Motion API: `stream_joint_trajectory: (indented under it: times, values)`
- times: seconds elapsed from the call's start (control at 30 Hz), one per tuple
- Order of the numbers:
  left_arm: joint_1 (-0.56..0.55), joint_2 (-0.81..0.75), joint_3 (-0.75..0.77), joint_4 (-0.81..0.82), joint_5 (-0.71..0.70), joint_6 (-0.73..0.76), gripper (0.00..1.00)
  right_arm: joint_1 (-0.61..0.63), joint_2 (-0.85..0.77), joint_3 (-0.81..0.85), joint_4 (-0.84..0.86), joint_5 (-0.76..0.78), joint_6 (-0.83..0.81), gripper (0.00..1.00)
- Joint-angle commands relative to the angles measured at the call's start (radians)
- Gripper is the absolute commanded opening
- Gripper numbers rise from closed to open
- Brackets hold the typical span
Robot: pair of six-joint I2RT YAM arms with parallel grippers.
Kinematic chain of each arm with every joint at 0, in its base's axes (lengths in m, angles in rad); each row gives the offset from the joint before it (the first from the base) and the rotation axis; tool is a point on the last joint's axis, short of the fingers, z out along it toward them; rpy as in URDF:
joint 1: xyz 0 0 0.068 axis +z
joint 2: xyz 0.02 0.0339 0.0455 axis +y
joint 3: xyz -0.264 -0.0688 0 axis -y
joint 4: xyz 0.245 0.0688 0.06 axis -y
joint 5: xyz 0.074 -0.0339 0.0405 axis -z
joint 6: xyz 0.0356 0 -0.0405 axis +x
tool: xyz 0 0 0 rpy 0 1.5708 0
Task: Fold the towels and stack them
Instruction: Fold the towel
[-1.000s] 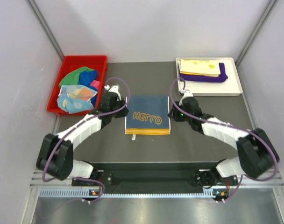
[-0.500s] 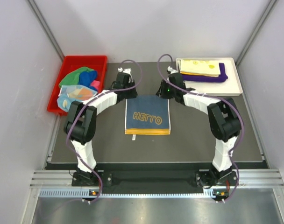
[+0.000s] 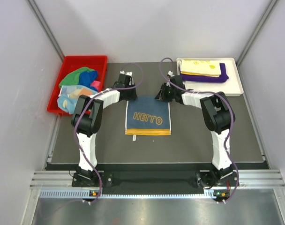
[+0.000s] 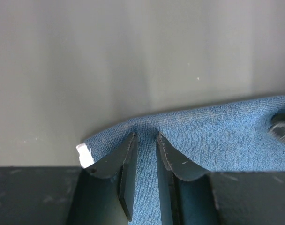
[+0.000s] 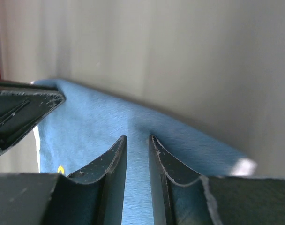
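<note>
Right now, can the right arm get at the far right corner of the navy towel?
Probably yes. The right gripper sits at that corner of the navy towel, its fingers down on the cloth at the far edge, and nothing is in the way.

1. A red bin [image 3: 81, 62] is sitting at the far left of the table.
2. A white tray [image 3: 234, 85] is lying at the far right.
3. A dark mat [image 3: 194, 140] is covering the table between them.

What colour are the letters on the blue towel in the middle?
The letters are yellow; top view.
</note>
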Motion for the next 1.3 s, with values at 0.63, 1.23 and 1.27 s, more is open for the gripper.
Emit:
stream_joint_trajectory:
  times: [0.63, 1.23, 1.27]
  values:
    - [0.047, -0.049, 0.025, -0.017, -0.109, 0.045, 0.28, -0.137, -0.043, -0.024, 0.064, -0.037, -0.054, 0.24]
    - [0.048, -0.118, 0.023, -0.061, -0.201, 0.080, 0.32, -0.115, -0.195, 0.009, -0.088, 0.140, -0.175, 0.29]
    - [0.048, -0.120, 0.022, -0.065, -0.200, 0.081, 0.32, -0.111, -0.199, -0.009, -0.087, 0.146, -0.177, 0.30]
